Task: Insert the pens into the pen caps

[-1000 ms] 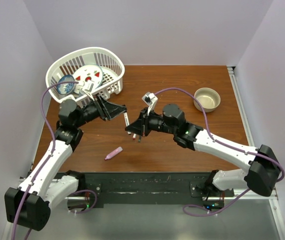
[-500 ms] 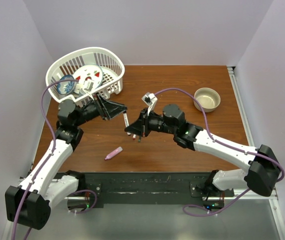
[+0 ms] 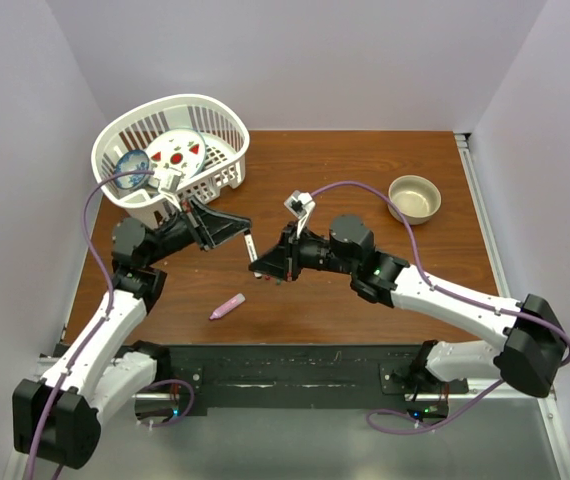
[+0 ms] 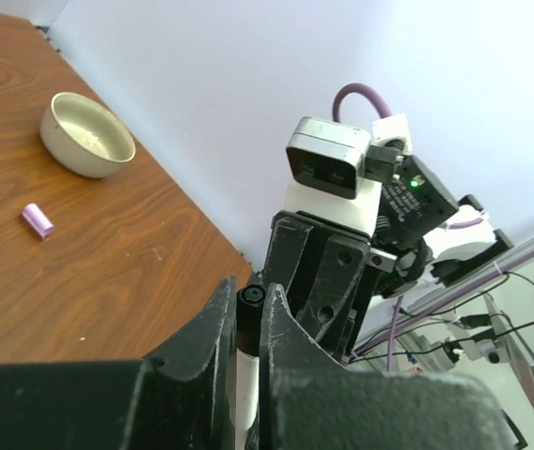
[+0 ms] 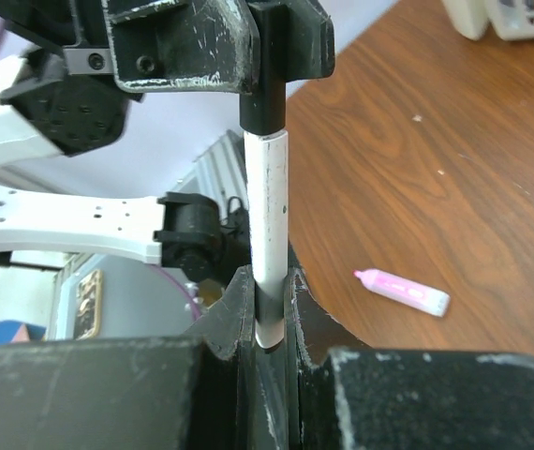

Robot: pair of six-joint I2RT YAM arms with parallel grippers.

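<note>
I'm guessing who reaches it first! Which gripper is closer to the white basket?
Left. The left gripper is just in front of the white basket; the right gripper is beyond it, farther off.

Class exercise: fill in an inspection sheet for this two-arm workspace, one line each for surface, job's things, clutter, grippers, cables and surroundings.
Surface: brown wood-grain tabletop, no spills seen.
Job's things: slim white plastic pen with a black end, held off the table; short pink marker lying loose; tiny pink cap lying on bare wood.
Clutter: white slatted plastic basket holding a white plate; round beige bowl, empty.
Grippers: left gripper shut on the pen's black end; right gripper shut on its white barrel.
Cables: purple cables arch over both arms, none visibly snagged.
Surroundings: pale lilac walls on three sides.
</note>
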